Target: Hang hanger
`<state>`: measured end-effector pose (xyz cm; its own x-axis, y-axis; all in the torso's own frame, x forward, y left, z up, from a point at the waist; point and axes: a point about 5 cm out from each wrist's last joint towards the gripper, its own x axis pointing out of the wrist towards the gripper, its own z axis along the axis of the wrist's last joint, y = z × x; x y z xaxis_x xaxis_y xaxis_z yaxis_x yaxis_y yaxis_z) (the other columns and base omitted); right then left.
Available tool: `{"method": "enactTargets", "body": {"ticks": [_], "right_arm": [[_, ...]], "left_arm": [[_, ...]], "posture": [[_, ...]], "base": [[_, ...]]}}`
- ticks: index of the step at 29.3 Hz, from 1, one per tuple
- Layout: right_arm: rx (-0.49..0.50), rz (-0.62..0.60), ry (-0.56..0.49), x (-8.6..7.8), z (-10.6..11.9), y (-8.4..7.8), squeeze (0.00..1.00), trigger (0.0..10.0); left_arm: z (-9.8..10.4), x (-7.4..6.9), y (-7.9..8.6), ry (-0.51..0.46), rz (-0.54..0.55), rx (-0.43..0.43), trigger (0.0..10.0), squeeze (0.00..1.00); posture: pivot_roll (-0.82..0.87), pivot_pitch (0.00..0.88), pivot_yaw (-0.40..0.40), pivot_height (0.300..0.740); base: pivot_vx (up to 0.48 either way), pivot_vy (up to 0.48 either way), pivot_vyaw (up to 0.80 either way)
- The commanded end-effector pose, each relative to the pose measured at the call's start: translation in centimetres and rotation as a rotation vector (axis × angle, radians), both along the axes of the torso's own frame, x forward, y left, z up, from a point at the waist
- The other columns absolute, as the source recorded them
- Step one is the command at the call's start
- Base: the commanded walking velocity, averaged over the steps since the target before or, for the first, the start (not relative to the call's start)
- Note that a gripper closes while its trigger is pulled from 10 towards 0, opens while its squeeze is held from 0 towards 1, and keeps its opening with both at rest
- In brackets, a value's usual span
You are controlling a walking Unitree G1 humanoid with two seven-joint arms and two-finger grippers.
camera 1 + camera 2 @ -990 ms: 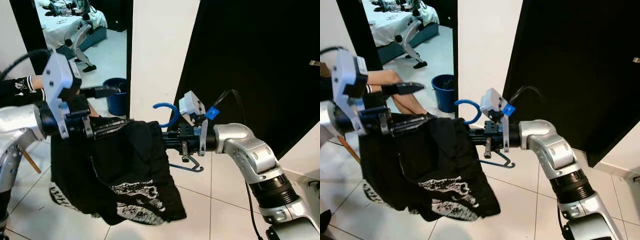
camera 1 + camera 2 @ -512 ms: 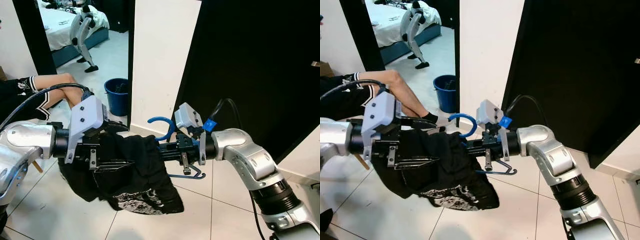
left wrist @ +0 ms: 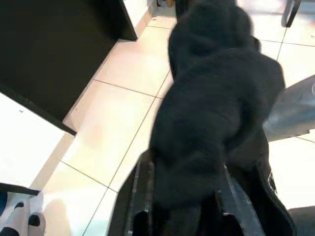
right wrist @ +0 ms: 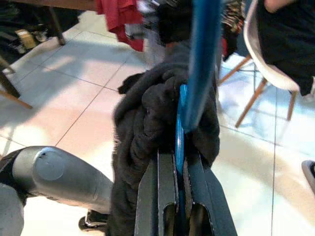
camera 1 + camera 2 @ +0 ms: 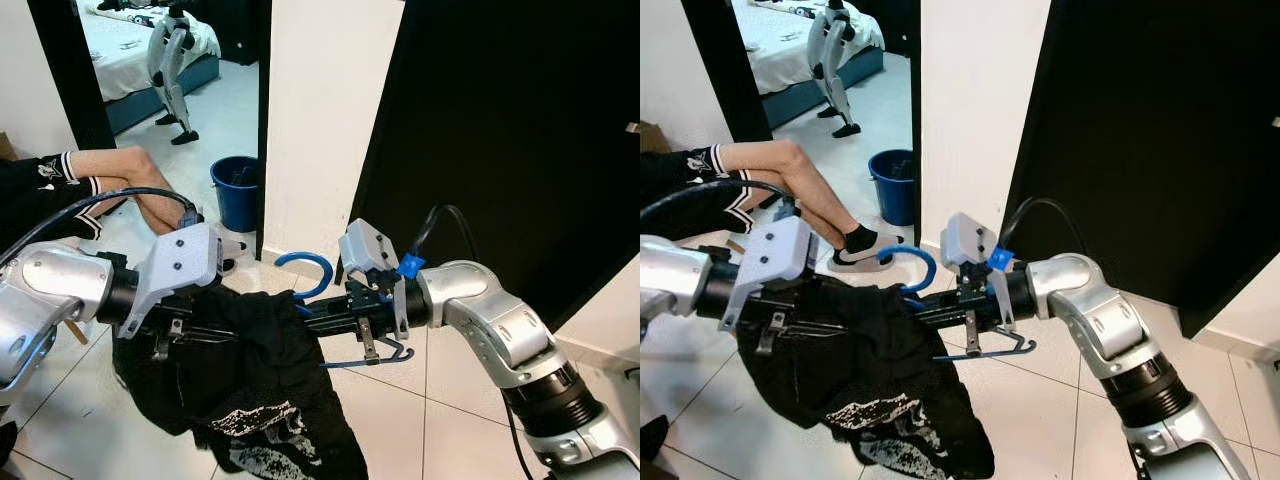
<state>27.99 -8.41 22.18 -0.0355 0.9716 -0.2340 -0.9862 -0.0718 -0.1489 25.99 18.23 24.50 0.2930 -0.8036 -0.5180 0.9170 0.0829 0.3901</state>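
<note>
Change since earlier: the black garment [image 5: 250, 380] is now seen hanging lower and more bunched; the left arm is seen lower and nearer the right one than a second ago.
Left gripper [image 5: 215, 325]: fingers closed on a fold of the garment, cloth gathered between them in the wrist view.
Right gripper [image 5: 315, 318]: fingers shut tight on the blue hanger [image 5: 310, 275], gripped just under its hook.
Hanger position: held in the air between the two arms, before the white wall [image 5: 320, 120]; hook up, garment draped over it.
Count: one hanger, one garment, one blue bucket [image 5: 235, 190] on the floor beyond.
Person: legs [image 5: 120, 180] noted by the doorway.
</note>
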Motion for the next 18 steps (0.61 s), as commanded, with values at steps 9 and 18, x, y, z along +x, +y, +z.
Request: {"method": "enactTargets", "body": {"ticks": [9, 18], "right_arm": [[0.11, 0.018, -0.078, -0.5, 2.1, 0.6, 0.0, 10.0], [0.132, -0.063, -0.086, 0.2, 2.0, 0.1, 0.0, 10.0]], "left_arm": [[-1.0, 0.4, -0.1, 0.012, -0.024, 0.044, 0.0, 0.0], [-0.6, 1.1, 0.2, -0.019, 0.0, 0.02, 0.0, 0.0]], "posture": [[0.13, 0.019, -0.078, 0.74], [0.13, 0.023, -0.074, 0.74]], "base": [[0.0, 0.0, 0.0], [0.0, 0.0, 0.0]]}}
